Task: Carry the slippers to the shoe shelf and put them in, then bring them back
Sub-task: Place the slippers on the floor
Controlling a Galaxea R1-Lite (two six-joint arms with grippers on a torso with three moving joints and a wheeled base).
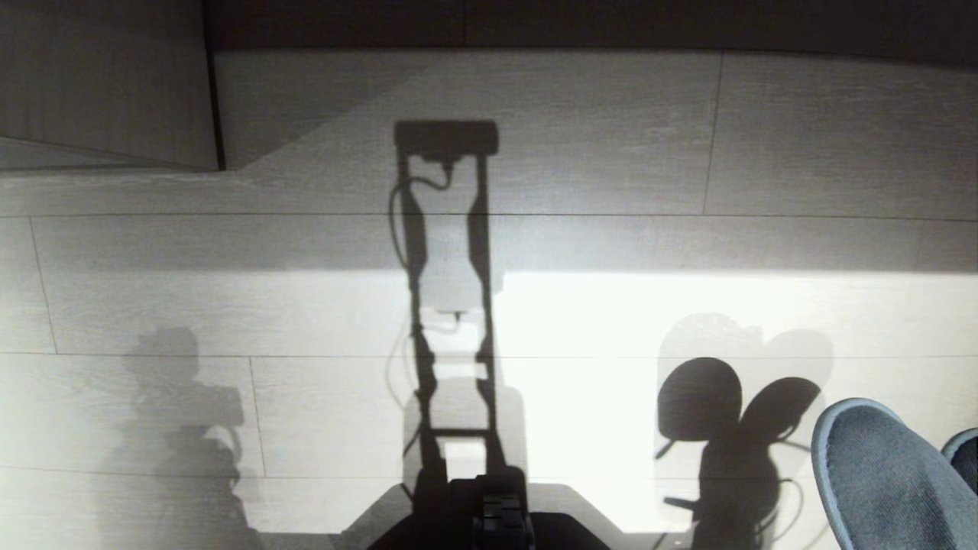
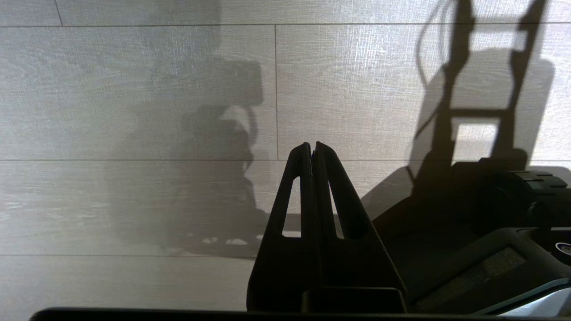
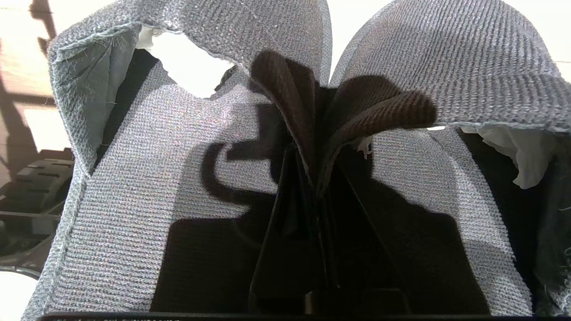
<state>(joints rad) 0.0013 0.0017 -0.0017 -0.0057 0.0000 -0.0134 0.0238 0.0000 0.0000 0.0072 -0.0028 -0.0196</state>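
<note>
Two slippers of grey ribbed fabric being pinched together at their inner edges by the closed right pincer, toes cut off at the head view's lower right, left pincer being kept closed and empty over pale wood-grain floor.

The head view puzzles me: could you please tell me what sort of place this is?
Probably an indoor room of a home or hotel: pale wood-grain plank flooring, a pale wood furniture panel at the far left, and grey fabric slippers gripped in the right hand.
</note>
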